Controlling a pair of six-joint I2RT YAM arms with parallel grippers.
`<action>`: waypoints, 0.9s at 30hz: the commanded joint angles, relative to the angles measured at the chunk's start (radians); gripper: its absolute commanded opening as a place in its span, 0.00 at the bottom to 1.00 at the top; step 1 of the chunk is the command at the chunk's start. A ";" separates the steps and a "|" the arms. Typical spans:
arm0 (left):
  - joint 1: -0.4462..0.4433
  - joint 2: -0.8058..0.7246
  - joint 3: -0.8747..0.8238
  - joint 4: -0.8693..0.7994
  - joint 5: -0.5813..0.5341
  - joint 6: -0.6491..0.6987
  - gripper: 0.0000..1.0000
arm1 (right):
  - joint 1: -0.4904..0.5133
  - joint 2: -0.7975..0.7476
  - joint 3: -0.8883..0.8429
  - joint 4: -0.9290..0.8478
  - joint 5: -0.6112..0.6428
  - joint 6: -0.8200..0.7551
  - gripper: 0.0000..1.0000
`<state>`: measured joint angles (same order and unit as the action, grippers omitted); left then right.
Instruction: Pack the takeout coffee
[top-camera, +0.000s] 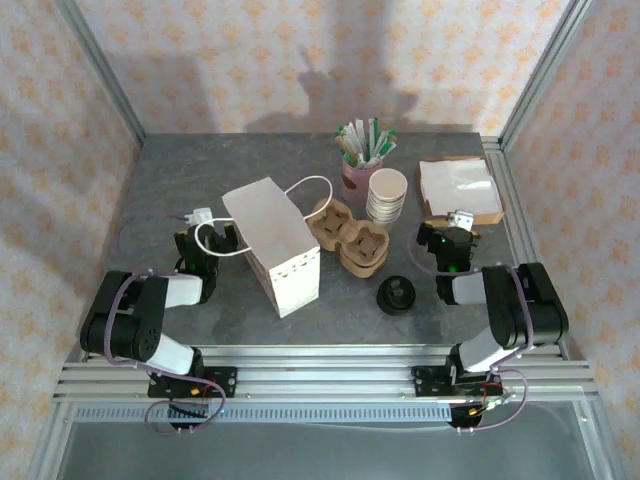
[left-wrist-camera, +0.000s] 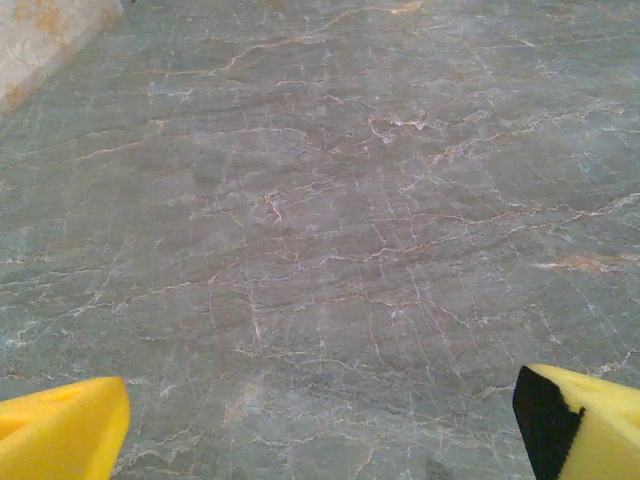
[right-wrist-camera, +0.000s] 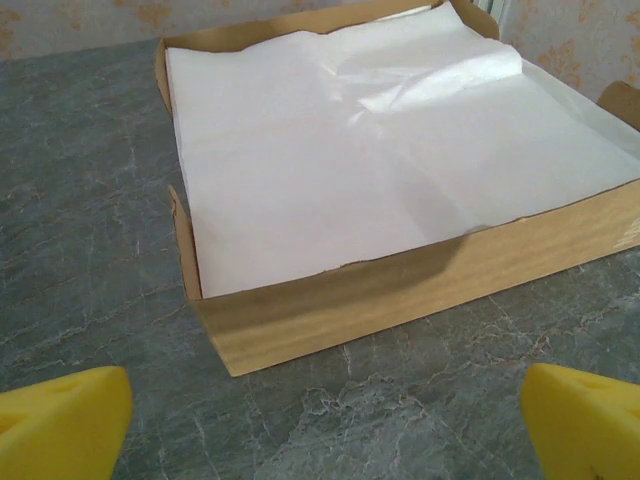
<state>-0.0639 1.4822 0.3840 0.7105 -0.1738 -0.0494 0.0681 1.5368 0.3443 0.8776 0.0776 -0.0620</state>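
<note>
The takeout coffee (top-camera: 397, 294) shows from above as a small black round disc, standing on the grey table right of centre. My right gripper (top-camera: 453, 230) is behind it and to its right, apart from it; in the right wrist view the right gripper (right-wrist-camera: 320, 425) is open over bare table, facing a cardboard tray. At the left, my left gripper (top-camera: 205, 232) sits beside a white paper bag (top-camera: 272, 245) that stands upright, close to the bag's cord handle. In the left wrist view the left gripper (left-wrist-camera: 320, 430) is open with nothing between its yellow fingertips (left-wrist-camera: 60, 430).
A brown pulp cup carrier (top-camera: 350, 238) lies right of the bag. Behind it are a stack of cream paper cups (top-camera: 387, 195) and a pink cup of stirrers and packets (top-camera: 362, 160). The cardboard tray of white paper (top-camera: 460, 190) (right-wrist-camera: 390, 170) stands at the back right.
</note>
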 joint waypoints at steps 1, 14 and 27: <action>0.002 0.012 0.029 0.053 -0.049 0.030 1.00 | -0.009 0.016 0.025 0.057 -0.017 -0.019 0.99; 0.002 0.012 0.030 0.054 -0.048 0.028 1.00 | -0.008 0.014 0.026 0.055 -0.018 -0.019 0.99; 0.003 0.012 0.029 0.055 -0.048 0.028 1.00 | -0.009 0.014 0.022 0.060 -0.012 -0.018 0.99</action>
<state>-0.0639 1.4822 0.3923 0.7315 -0.1921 -0.0425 0.0647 1.5410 0.3470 0.9058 0.0700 -0.0692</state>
